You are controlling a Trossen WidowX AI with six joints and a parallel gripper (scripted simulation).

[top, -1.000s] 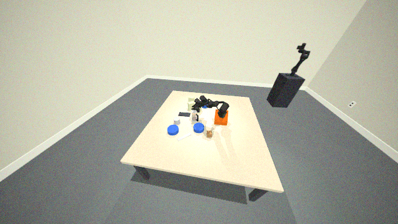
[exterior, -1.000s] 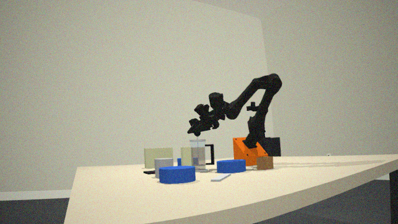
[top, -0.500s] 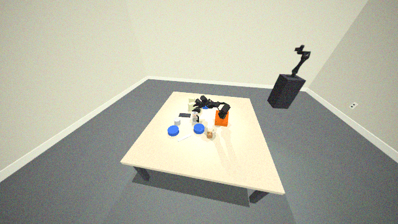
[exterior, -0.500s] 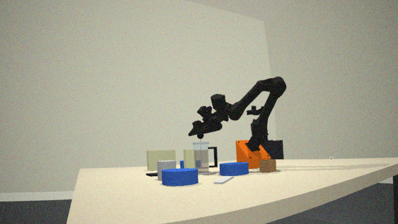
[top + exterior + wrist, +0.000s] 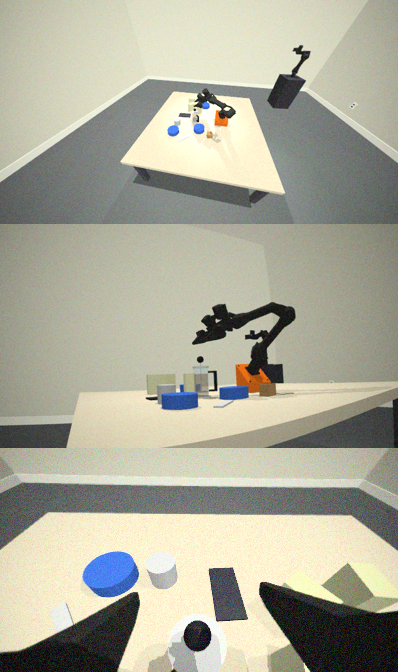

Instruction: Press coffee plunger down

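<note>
The coffee press point(image 5: 195, 118) point(image 5: 204, 384) stands upright on the table, a clear beaker with a black handle point(image 5: 215, 381). Its round black plunger knob point(image 5: 195, 109) point(image 5: 200, 359) point(image 5: 197, 636) stands a little above the lid on a thin rod, part of which shows inside the beaker. My gripper point(image 5: 196, 338) point(image 5: 201, 592) is wide open and empty. It is above the knob and apart from it, with the knob low in the wrist view, between the spread fingers. How far down the plunger's filter sits is unclear.
Blue discs point(image 5: 173, 130) point(image 5: 234, 393), a grey cylinder point(image 5: 177, 122) point(image 5: 162, 573), a dark flat slab point(image 5: 184, 115) point(image 5: 227, 593) and pale blocks point(image 5: 160, 384) surround the press. A white bar point(image 5: 184, 137), a brown cube point(image 5: 267, 389) and the orange arm base point(image 5: 248, 381) are also there.
</note>
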